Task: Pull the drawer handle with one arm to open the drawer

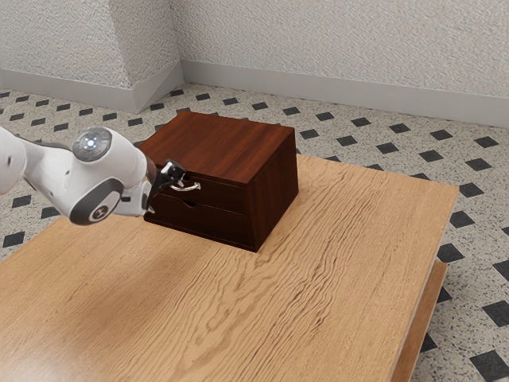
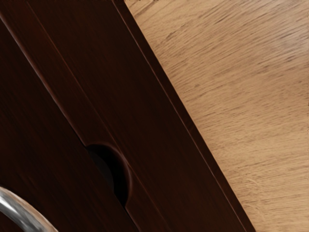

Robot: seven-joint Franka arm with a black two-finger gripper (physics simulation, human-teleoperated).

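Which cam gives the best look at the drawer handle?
Exterior view: the metal handle shows nearly whole, on the upper drawer front of the wooden cabinet. The wrist view catches a curved sliver of it, near the lower drawer's dark recess.

Soft, even light, probably from above, fills the exterior view. The wooden table (image 1: 334,270) is bright, with a paler sheen toward its near corner at the exterior view's left, and no hard shadows fall on it. The drawer cabinet (image 1: 219,143) glows reddish on its top, while its front and side faces are much darker, and a faint shade hugs its base. The white arm (image 1: 71,171) carries gentle highlights and turns grey on its underside, and the metal handle (image 1: 188,187) glints. In the wrist view the cabinet front is deep brown and the finger recess (image 2: 113,171) almost black. There the handle's curve shines pale, and the table reads warm and bright, washed lighter toward one corner.
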